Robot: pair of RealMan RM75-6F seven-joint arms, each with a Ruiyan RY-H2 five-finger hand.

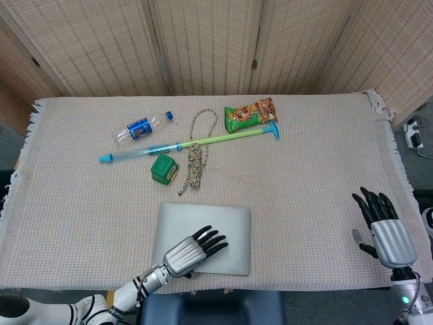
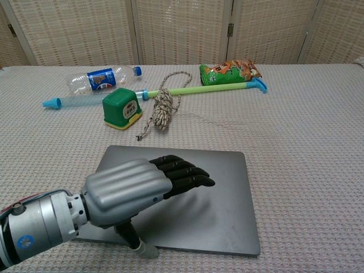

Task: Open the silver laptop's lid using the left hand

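Observation:
The silver laptop (image 1: pixel 216 223) (image 2: pixel 216 205) lies flat with its lid down near the table's front edge. My left hand (image 1: pixel 191 252) (image 2: pixel 142 190) hovers over the lid's front left part, palm down, fingers stretched forward and close together, thumb hanging down at the front edge. It holds nothing. My right hand (image 1: pixel 384 228) is at the far right near the table's edge, fingers spread and pointing up, empty; the chest view does not show it.
Behind the laptop lie a green box (image 1: pixel 164 168) (image 2: pixel 121 108), a coiled rope (image 1: pixel 195 162) (image 2: pixel 161 105), a long green and blue stick (image 1: pixel 189 142) (image 2: pixel 170 91), a water bottle (image 1: pixel 141 127) (image 2: pixel 102 78) and a snack bag (image 1: pixel 250 114) (image 2: pixel 229 72).

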